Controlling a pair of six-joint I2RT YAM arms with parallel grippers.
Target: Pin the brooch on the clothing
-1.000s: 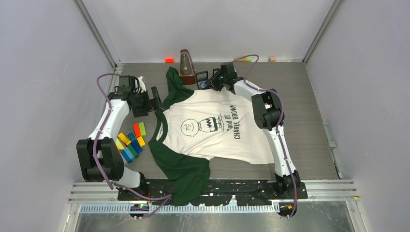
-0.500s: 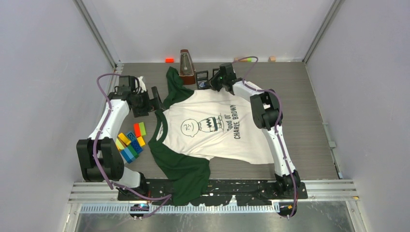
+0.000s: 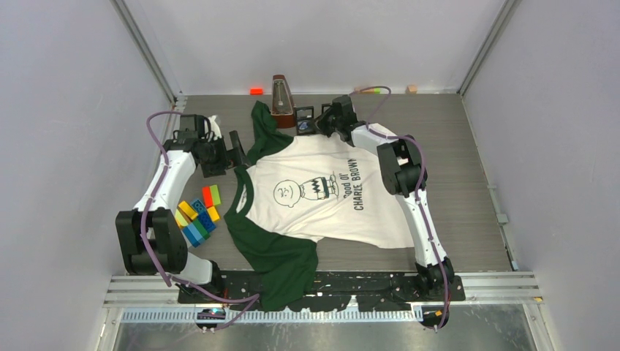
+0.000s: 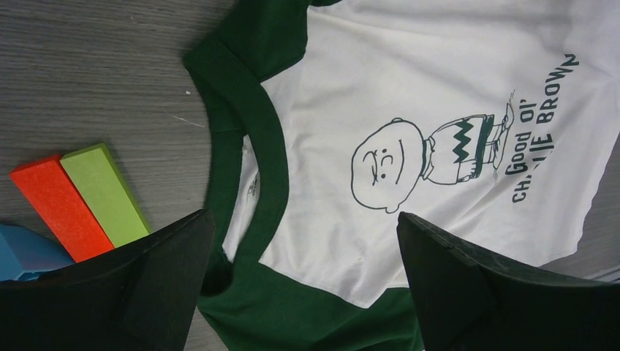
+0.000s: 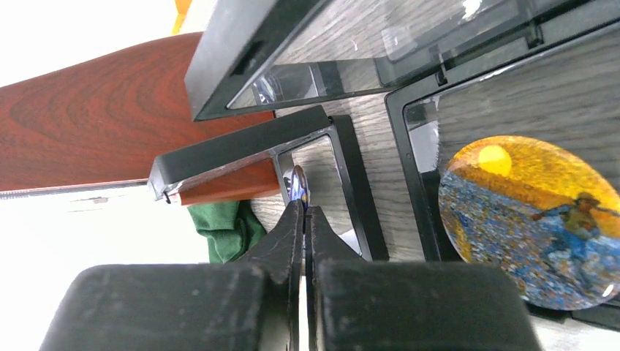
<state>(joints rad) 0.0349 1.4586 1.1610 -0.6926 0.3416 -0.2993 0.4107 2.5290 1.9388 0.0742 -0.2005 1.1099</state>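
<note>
Where the right hand (image 5: 303,212) is: at twelve o'clock on the grey wood-grain tabletop (image 3: 453,168), over a black plastic compartment tray (image 5: 354,183). It is clenched, apparently pinching a small round glassy brooch (image 5: 297,184) by its edge.
Brooch: on edge at the fingertips; thin and slick, so likely little to grip.
Clothing: white T-shirt with dark green sleeves and collar (image 3: 322,219), spread mid-tabletop, soft, slightly wrinkled.
Key relation: the shirt lies toward six o'clock from the right hand, near the tray. Its long axis runs nine to three, collar at nine.
Nearer arm: the right one. The left hand (image 4: 301,219) hangs released over the collar, grasping nothing.
Neighbours: polished red-brown wooden metronome (image 5: 95,124) toward ten o'clock; larger painted disc brooch (image 5: 526,219) in the next compartment.
</note>
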